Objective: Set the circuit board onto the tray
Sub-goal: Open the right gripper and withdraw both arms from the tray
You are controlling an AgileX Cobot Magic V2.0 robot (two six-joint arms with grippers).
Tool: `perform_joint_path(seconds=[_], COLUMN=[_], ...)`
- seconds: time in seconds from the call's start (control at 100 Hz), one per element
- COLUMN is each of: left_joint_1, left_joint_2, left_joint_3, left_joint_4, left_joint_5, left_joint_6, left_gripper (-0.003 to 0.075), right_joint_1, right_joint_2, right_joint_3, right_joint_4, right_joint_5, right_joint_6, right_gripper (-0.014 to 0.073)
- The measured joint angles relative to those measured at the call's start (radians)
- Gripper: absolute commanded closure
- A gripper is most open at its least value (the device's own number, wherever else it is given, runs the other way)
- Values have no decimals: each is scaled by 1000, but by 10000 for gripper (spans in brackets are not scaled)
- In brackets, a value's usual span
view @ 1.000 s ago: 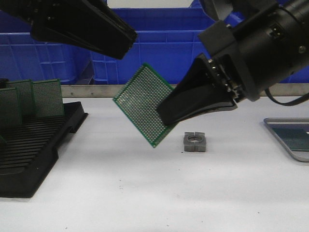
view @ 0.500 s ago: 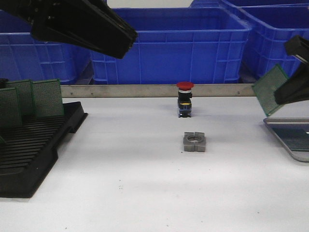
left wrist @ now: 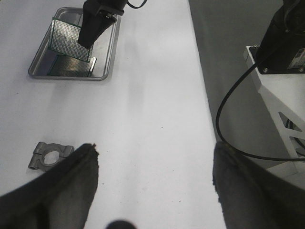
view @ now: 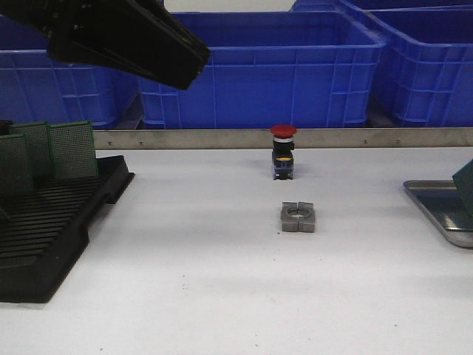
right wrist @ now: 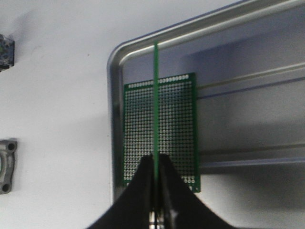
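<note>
One circuit board [right wrist: 155,100] pinched edge-on by right gripper [right wrist: 155,177] over tray [right wrist: 113,62].
Left gripper [left wrist: 152,174] hovers above table [left wrist: 152,109], jaws spread.

Right gripper [right wrist: 155,183] pinched closed; left gripper [left wrist: 152,191] spread wide.

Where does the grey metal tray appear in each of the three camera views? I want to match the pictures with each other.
Front view: the tray sits at the right edge, cut off by the frame.
Left wrist view: the whole tray is in the upper left corner.
Right wrist view: the tray fills the right part, one rounded corner showing.
Shared landmark: the grey split clamp on the white table.
</note>
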Motion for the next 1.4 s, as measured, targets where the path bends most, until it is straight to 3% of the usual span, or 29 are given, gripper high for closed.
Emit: perform_joint_path(seconds=[0.08,0.2,0.27,0.34,0.47,0.59,0.66,0.76,0.8,1.09,1.4], left_joint_1=[0,0,0,0,0,0,0,0,0,0,0], left_joint_2=[0,0,0,0,0,0,0,0,0,-15,-166], left_joint_3=[0,0,0,0,0,0,0,0,0,0,14], left_joint_4=[0,0,0,0,0,-2,-6,-10,-10,15,202], left_joint_5=[0,0,0,0,0,0,0,0,0,-60,-404], left_joint_6=[0,0,0,0,0,0,0,0,0,-68,-393], left_gripper=[237,237,237,237,241,325,456,726,740,741,741], right_joint_1=[-2,-2,-2,-2,-2,-2,-2,-2,-2,8,141], right_joint_2=[0,0,0,0,-2,-28,-57,-113,-139,-294,-447], right_joint_3=[0,0,0,0,0,0,0,0,0,0,50], right_joint_4=[1,2,2,2,1,-14,-35,-79,-100,-141,-145], right_joint_5=[-13,-34,-50,-63,-84,-94,-94,-79,-66,56,-37], right_joint_6=[0,3,3,3,0,-7,-27,-59,-75,-128,-131], right_gripper=[486,204,97,48,46,134,294,591,671,654,654])
